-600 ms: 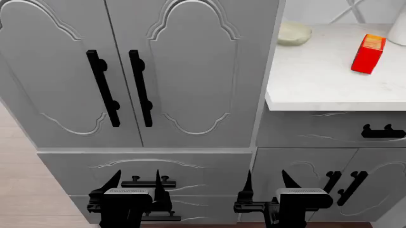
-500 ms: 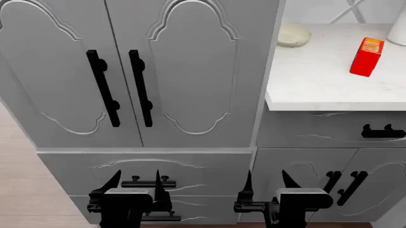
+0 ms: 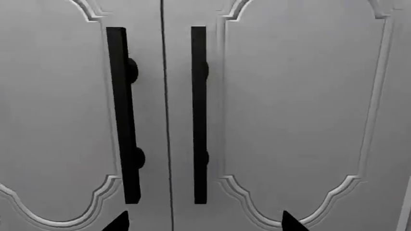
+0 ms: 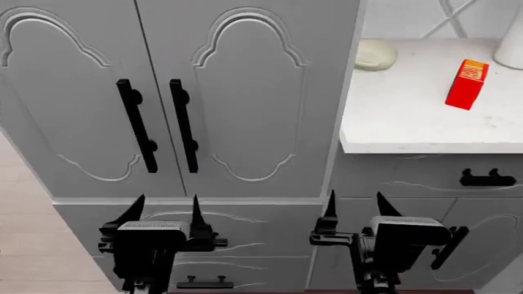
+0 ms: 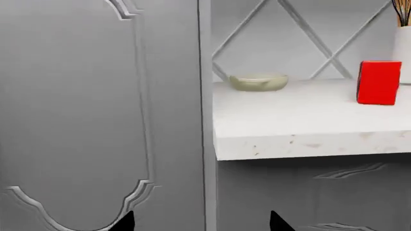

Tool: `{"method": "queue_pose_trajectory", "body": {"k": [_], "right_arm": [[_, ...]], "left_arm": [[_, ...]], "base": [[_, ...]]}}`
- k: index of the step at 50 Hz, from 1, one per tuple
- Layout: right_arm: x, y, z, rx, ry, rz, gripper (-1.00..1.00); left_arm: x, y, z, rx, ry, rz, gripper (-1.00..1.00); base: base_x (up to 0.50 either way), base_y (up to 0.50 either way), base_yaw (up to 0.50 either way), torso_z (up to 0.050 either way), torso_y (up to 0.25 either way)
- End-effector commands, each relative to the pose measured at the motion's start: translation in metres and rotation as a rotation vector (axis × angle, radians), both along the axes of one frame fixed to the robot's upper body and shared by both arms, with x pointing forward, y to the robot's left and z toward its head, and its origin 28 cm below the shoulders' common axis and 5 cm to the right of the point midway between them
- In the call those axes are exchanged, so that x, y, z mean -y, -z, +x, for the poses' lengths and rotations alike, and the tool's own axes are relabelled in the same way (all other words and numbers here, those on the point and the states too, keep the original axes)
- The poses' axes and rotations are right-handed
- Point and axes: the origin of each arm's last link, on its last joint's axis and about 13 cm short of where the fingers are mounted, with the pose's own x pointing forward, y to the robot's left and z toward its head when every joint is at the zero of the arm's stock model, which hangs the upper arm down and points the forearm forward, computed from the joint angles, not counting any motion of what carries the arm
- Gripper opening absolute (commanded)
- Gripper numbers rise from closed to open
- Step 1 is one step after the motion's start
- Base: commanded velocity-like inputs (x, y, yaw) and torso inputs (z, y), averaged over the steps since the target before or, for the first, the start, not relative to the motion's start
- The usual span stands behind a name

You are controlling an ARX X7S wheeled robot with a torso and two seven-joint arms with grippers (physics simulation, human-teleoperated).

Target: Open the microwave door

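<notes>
No microwave is showing in any view. The left gripper [image 4: 163, 211] and right gripper [image 4: 356, 205] are waiting spread and empty at the lower frame, facing the cabinet [image 4: 245, 73], probably because the robot is searching.

No readable text anywhere right now. The red box [image 4: 466, 84] on the counter [image 4: 408, 122], out at two o'clock in the head view, carries a pale patch on its top face, but it's too small and blurred to make out any letters or numbers. In the right wrist view the box's face is plain red. The cabinet doors [image 3: 289, 106] bear no labels.
</notes>
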Motion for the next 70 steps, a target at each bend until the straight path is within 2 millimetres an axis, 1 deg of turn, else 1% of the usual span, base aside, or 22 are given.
{"method": "queue_pose_trajectory", "body": {"k": [1,4,7,10,14,18,22,25,29,35,41,50,56,63,65,70], "right_arm": [[0.004,-0.074,0.016,0.185,0.011,-0.018,1.0],[0.004,-0.109,0.02,0.268,0.009,-0.024,1.0],[0.003,-0.148,0.019,0.361,-0.002,-0.033,1.0],[0.001,-0.178,0.016,0.435,-0.015,-0.047,1.0],[-0.001,-0.205,0.013,0.501,-0.025,-0.061,1.0],[-0.002,-0.226,0.007,0.558,-0.027,-0.063,1.0],[-0.003,-0.242,-0.003,0.615,-0.03,-0.065,1.0],[-0.003,-0.251,-0.011,0.649,-0.03,-0.062,1.0],[-0.005,-0.257,-0.019,0.673,-0.036,-0.057,1.0],[-0.005,-0.256,-0.018,0.662,-0.04,-0.048,1.0],[-0.004,-0.253,-0.017,0.652,-0.044,-0.031,1.0],[-0.004,-0.251,-0.016,0.64,-0.051,-0.027,1.0],[-0.005,-0.252,-0.017,0.638,-0.058,-0.028,1.0],[-0.006,-0.251,-0.016,0.628,-0.067,-0.031,1.0],[-0.007,-0.25,-0.016,0.625,-0.068,-0.03,1.0],[-0.007,-0.248,-0.017,0.627,-0.066,-0.019,1.0]], "left_arm": [[-0.004,-0.081,0.005,0.198,0.026,-0.011,1.0],[-0.005,-0.113,0.006,0.28,0.048,0.006,1.0],[-0.006,-0.146,0.007,0.364,0.062,0.014,1.0],[-0.008,-0.171,0.008,0.424,0.066,0.012,1.0],[-0.01,-0.2,0.007,0.5,0.068,0.004,1.0],[-0.012,-0.224,0.005,0.565,0.071,-0.002,1.0],[-0.014,-0.242,0.002,0.614,0.07,-0.01,1.0],[-0.015,-0.248,-0.001,0.635,0.063,-0.023,1.0],[-0.017,-0.25,-0.007,0.637,0.049,-0.043,1.0],[-0.018,-0.253,-0.011,0.642,0.047,-0.054,1.0],[-0.018,-0.254,-0.013,0.641,0.047,-0.058,1.0],[-0.016,-0.252,-0.009,0.636,0.054,-0.058,1.0],[-0.016,-0.253,-0.01,0.635,0.057,-0.065,1.0],[-0.017,-0.255,-0.01,0.636,0.055,-0.07,1.0],[-0.018,-0.257,-0.01,0.637,0.054,-0.071,1.0],[-0.021,-0.265,-0.012,0.629,0.04,-0.061,1.0]], "base": [[0.0,0.0,0.0,0.05,0.0],[0.0,0.0,0.0,0.05,0.0],[0.0,0.0,0.0,0.05,0.0],[0.0,0.0,0.0,0.05,0.0],[0.0,0.0,0.0,0.05,0.0],[0.0,0.0,0.0,0.05,0.0],[0.0,0.0,0.0,0.05,0.0],[0.0,0.0,0.0,0.007,0.0],[0.0,0.0,0.0,0.0,0.0],[0.0,-0.03,0.0,0.0,0.0],[0.0,-0.5,0.0,0.0,0.0],[0.0,-0.5,0.0,0.0,0.0],[0.0,0.0,0.0,0.0,0.0],[0.44,-0.02,0.0,0.0,0.0],[0.5,-0.03,0.0,0.0,0.0],[0.0,0.0,0.0,0.0,0.0]]}}
